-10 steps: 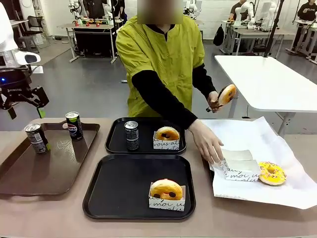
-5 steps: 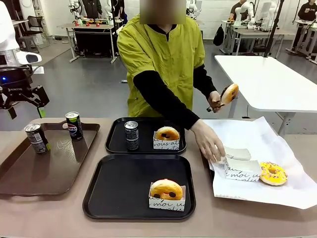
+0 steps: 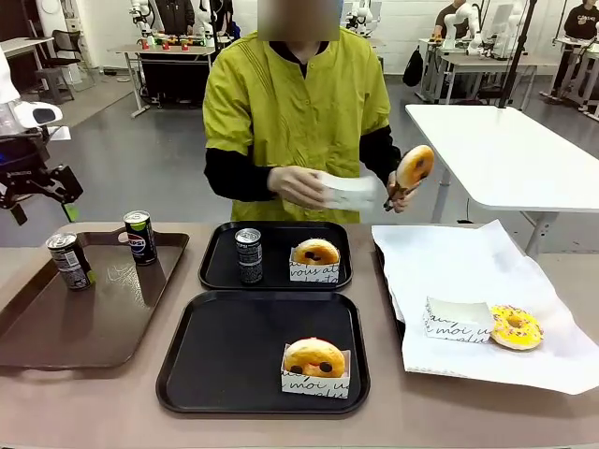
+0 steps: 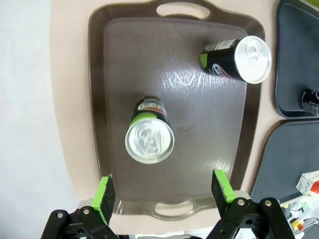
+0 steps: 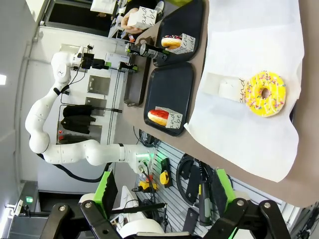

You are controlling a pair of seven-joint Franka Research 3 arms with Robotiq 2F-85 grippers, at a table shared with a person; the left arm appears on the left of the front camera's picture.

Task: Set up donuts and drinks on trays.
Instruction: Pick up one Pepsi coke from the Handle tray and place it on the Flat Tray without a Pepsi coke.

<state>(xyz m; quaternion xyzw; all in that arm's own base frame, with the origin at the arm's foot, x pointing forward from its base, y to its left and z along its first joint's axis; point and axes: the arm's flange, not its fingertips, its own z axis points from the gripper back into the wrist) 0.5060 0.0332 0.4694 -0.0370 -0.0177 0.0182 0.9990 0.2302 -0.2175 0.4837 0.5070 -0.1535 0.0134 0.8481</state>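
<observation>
My left fingers are spread wide with nothing between them, hanging over the brown tray. Two cans stand upright on that tray. The centre can is mid-frame in the left wrist view and the corner can is at upper right.

My right fingers are also wide and hold nothing, well apart from the counter.

Front view, centre: the upper black tray carries a third can and a sleeved donut side by side. The lower black tray carries a second sleeved donut.

Lower right: a yellow donut lies on white paper, just beside a paper sleeve.

Top centre: the person holds a raised donut and a white sleeve.
</observation>
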